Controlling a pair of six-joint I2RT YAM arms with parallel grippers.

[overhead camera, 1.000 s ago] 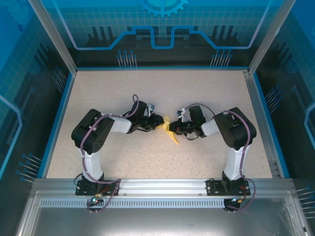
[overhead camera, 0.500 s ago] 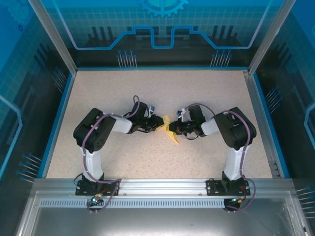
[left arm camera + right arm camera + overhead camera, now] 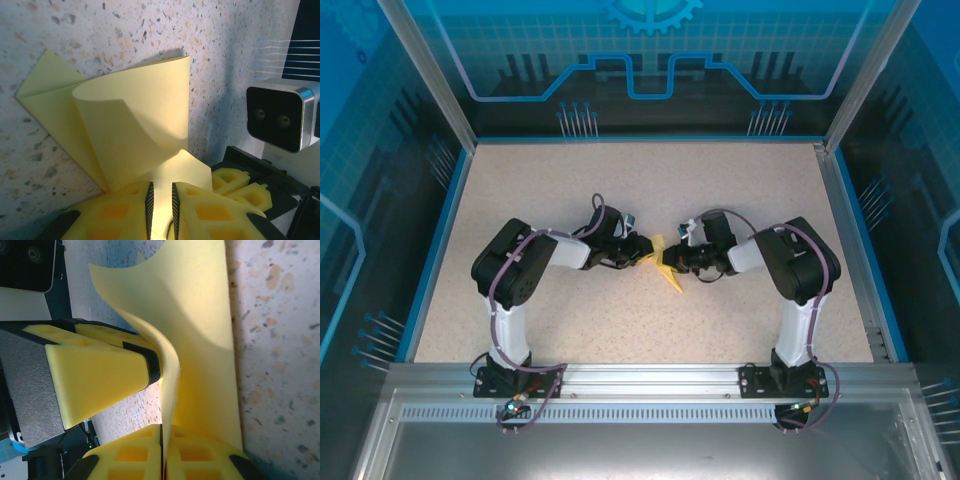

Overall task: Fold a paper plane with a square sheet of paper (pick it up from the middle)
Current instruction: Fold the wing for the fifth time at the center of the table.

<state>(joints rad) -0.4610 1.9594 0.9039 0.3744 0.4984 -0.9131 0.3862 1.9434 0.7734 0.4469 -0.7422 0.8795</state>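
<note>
**Workspace.** A speckled beige table (image 3: 620, 180) with a blue rim stands inside a blue-panelled enclosure. The far wall is printed with a gear emblem (image 3: 652, 12) and circuit-style line art.

**Task item.** The pale-yellow sheet of paper (image 3: 666, 268) sits at the middle of the table, between the two grippers. It is partly folded, and one pointed end reaches toward the near side. In the left wrist view a creased triangular flap (image 3: 45, 85) lies flat on the table at the left. The rest of the sheet curls upward in a loose arch.

**Left gripper** (image 3: 645, 252). It comes in from the left. Its yellow fingers (image 3: 120, 210) are partly open, with a clear gap between them.

**Right gripper** (image 3: 674, 262). It comes in from the right. In the right wrist view its fingers (image 3: 200, 460) are pressed together on the sheet. The sheet rises from the seam between them and bends over the left gripper's dark-tipped finger.

**Relation.** The two grippers' fingertips are just beside each other, with the sheet bowed between them. The left wrist view also shows the right wrist's camera housing (image 3: 280, 117), which is grey with two lenses.
</note>
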